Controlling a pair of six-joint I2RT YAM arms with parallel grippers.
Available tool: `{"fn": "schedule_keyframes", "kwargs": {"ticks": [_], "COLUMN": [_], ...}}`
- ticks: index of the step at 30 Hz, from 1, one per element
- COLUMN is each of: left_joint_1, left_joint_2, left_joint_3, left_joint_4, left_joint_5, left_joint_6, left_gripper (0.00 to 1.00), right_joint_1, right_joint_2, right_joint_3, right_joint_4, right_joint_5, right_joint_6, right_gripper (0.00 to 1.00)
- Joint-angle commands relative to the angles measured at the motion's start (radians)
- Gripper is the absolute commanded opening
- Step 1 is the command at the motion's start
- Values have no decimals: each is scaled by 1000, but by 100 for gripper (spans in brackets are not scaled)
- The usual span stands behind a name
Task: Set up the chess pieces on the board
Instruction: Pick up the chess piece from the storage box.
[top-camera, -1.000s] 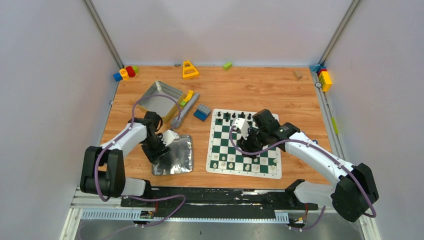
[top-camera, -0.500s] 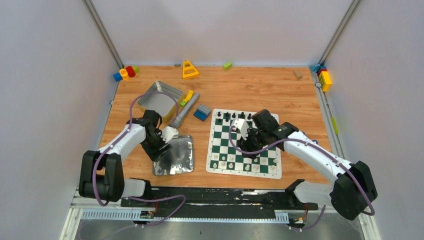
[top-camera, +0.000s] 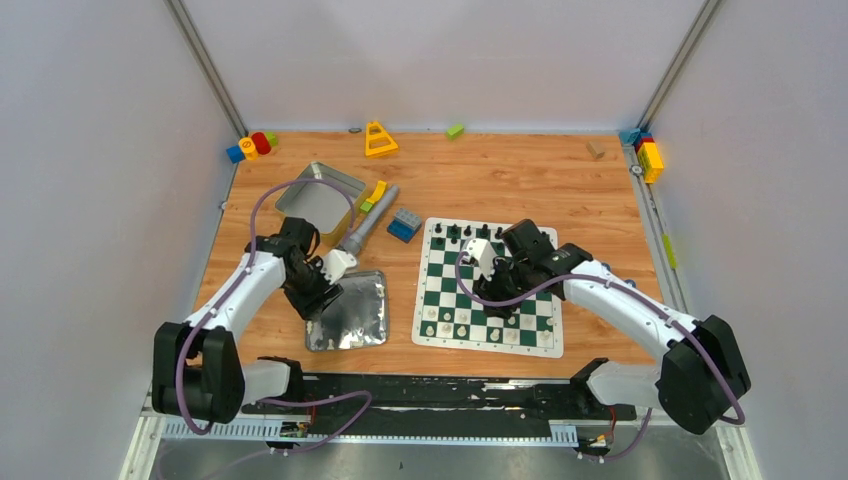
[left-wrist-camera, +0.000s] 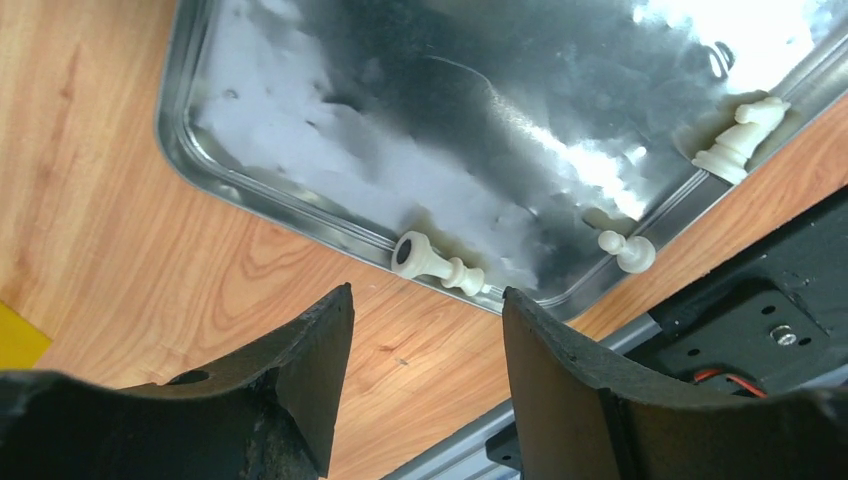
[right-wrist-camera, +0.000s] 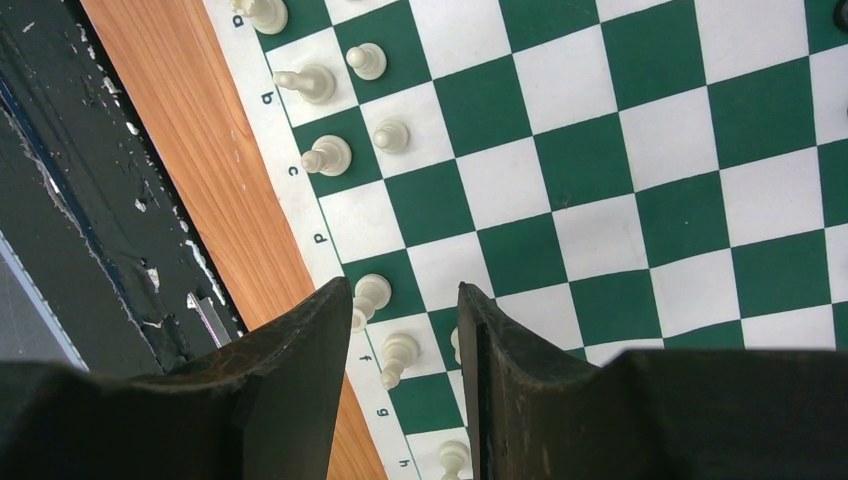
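The green-and-white board (top-camera: 440, 290) lies right of centre, with black chess pieces (top-camera: 467, 232) along its far row and white ones (top-camera: 470, 325) on its near rows. My right gripper (top-camera: 497, 290) hovers over the board's near half. In the right wrist view it (right-wrist-camera: 403, 300) is open and holds nothing, with white pieces (right-wrist-camera: 398, 355) standing on the squares below. My left gripper (top-camera: 318, 298) is at the left edge of the silver tray (top-camera: 365, 330). It (left-wrist-camera: 427, 300) is open over bare wood, just short of a white piece (left-wrist-camera: 437, 262) lying inside the rim. A pawn (left-wrist-camera: 628, 250) and a knight (left-wrist-camera: 742, 140) also lie in the tray.
A silver tin (top-camera: 315, 200) stands behind the tray, with a yellow block (top-camera: 377, 192), a grey cylinder (top-camera: 365, 228) and a blue-grey block (top-camera: 404, 225) beside it. Toy blocks (top-camera: 250, 147) (top-camera: 648, 155) sit in the far corners. The black rail (left-wrist-camera: 760, 300) runs along the near table edge.
My left gripper has shifted a little toward the far side along the tray's left edge. The right gripper has stayed in place over the board. Nothing was picked up or let go.
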Motion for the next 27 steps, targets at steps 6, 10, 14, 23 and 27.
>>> {"fn": "schedule_keyframes", "kwargs": {"ticks": [6, 10, 14, 23, 27], "left_joint_1": [5, 5, 5, 5, 5], "left_joint_2": [80, 95, 113, 151, 172], "left_joint_3": [-9, -14, -21, -34, -40], "left_joint_4": [-17, -19, -9, 5, 21], "left_joint_5": [39, 44, 41, 46, 45], "left_joint_6": [62, 75, 80, 95, 94], "left_gripper": [61, 59, 59, 56, 54], "right_joint_1": [-1, -1, 0, 0, 1], "right_joint_2": [14, 22, 28, 35, 33], "right_joint_3": [5, 6, 8, 8, 6], "right_joint_4": [23, 22, 22, 20, 19], "right_joint_5": [-7, -8, -8, -7, -8], "right_joint_6": [9, 9, 12, 11, 12], "right_gripper": [44, 44, 44, 44, 44]}}
